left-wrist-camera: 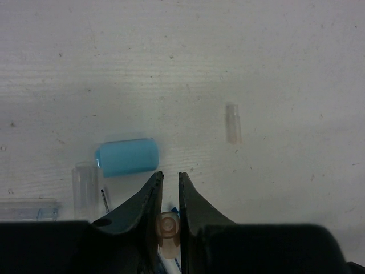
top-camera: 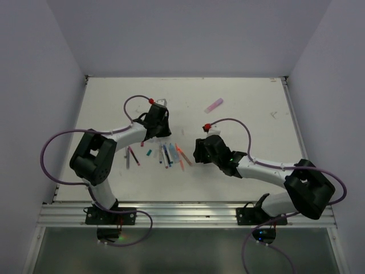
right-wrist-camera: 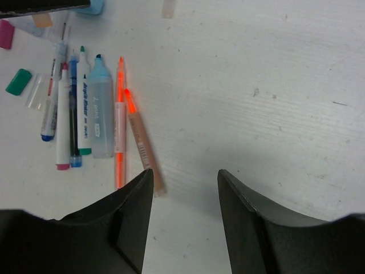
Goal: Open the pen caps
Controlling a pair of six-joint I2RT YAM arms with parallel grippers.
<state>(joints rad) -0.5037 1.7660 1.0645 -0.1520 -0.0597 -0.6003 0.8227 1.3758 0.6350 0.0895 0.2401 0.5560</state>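
Observation:
My left gripper [left-wrist-camera: 169, 176] is shut on a small translucent peach pen cap [left-wrist-camera: 167, 228]. A white pen body with blue print shows just under the cap. In the top view this gripper [top-camera: 161, 137] is at the far end of the row of pens [top-camera: 169, 154]. A light blue cap [left-wrist-camera: 126, 157], a clear cap [left-wrist-camera: 85, 184] and a pale translucent cap [left-wrist-camera: 232, 123] lie loose on the table. My right gripper [right-wrist-camera: 185, 174] is open and empty, just right of two orange pens [right-wrist-camera: 120, 131] and a light blue highlighter [right-wrist-camera: 101, 108]. A teal cap [right-wrist-camera: 19, 81] and a purple cap [right-wrist-camera: 5, 33] lie at the left.
A pink marker [top-camera: 214, 105] lies alone at the back of the white table [top-camera: 251, 114]. Grey walls stand on three sides. A metal rail [top-camera: 188, 214] runs along the near edge at the arm bases.

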